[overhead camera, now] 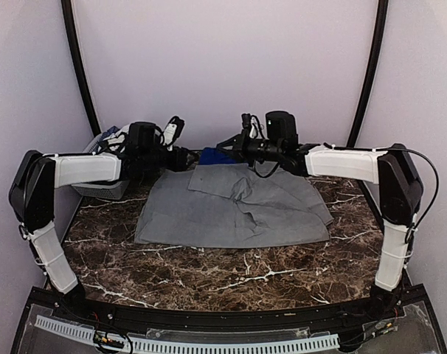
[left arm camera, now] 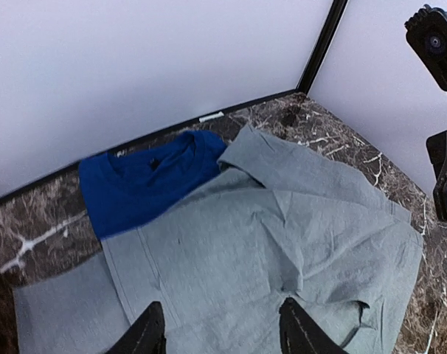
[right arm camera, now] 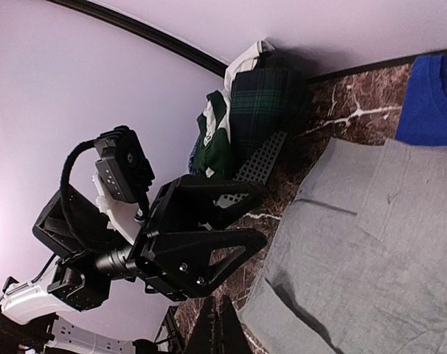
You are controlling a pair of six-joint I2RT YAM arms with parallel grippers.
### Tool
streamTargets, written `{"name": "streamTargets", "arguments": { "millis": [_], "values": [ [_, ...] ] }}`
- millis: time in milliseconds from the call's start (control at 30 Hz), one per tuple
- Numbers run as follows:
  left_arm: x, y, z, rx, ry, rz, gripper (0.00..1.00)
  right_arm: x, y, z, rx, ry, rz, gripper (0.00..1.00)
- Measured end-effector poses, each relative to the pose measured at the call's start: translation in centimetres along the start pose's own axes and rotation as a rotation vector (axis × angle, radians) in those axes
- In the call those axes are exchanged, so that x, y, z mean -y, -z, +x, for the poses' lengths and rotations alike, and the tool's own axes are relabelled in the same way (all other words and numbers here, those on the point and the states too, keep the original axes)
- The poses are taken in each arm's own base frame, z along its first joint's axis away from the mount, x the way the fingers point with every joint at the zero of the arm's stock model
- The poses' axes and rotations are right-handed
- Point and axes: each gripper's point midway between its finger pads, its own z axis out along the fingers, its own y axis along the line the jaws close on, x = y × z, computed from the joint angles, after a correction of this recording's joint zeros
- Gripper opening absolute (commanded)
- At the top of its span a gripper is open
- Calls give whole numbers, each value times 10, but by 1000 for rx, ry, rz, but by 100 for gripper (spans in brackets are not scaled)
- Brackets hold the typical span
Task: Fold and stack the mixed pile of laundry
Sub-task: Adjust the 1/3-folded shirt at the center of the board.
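Left claw (left arm camera: 220, 318) open, right claw (right arm camera: 217, 324) clenched empty, both near grey shirt's (overhead camera: 231, 203) far edge; best to flatten its rumpled middle before folding.

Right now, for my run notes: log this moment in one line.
left gripper: open over grey shirt | right gripper: shut, empty | grey shirt: spread, rumpled, overlapping blue shirt | basket: more clothes

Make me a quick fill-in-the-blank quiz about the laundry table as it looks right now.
The grey shirt partly covers a ____ T-shirt. The left jaws stand ____ above the grey shirt. The right jaws are ____. Green plaid clothing sits in the mesh ____.
Missing: blue, open, shut, basket.
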Motion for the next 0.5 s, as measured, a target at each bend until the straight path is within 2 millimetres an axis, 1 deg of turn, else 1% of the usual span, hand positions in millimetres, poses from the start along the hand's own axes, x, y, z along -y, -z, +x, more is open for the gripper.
{"name": "streamTargets", "arguments": {
  "millis": [33, 67, 100, 133, 200, 233, 267, 300, 333, 367, 400, 467, 500],
  "values": [
    [1, 7, 15, -23, 30, -2, 45, 0, -3, 10, -14, -6, -6, 0],
    [3, 15, 27, -40, 56, -5, 44, 2, -5, 21, -32, -14, -8, 0],
    [4, 24, 39, -56, 82, -10, 44, 5, -7, 32, -50, -21, -5, 5],
    [5, 32, 48, -65, 103, -15, 45, 8, -9, 42, -71, -27, 1, 11],
    [8, 46, 62, -71, 138, -25, 49, 15, -10, 54, -106, -17, 19, 24],
    [9, 54, 68, -74, 156, -31, 54, 19, -9, 56, -118, 3, 38, 33],
    [9, 59, 72, -76, 171, -37, 56, 23, -7, 53, -122, 23, 63, 39],
    [9, 61, 73, -77, 185, -41, 59, 28, -5, 45, -120, 57, 92, 46],
    [9, 62, 73, -76, 193, -45, 60, 32, -4, 36, -112, 82, 121, 52],
    [8, 60, 72, -78, 204, -49, 61, 34, -2, 22, -104, 127, 148, 54],
    [7, 57, 69, -84, 214, -51, 61, 36, 0, 4, -85, 180, 173, 56],
    [5, 48, 62, -98, 230, -51, 61, 43, 4, -32, -51, 264, 222, 59],
    [4, 41, 57, -103, 236, -48, 61, 47, 6, -46, -41, 294, 244, 60]
  ]
}}
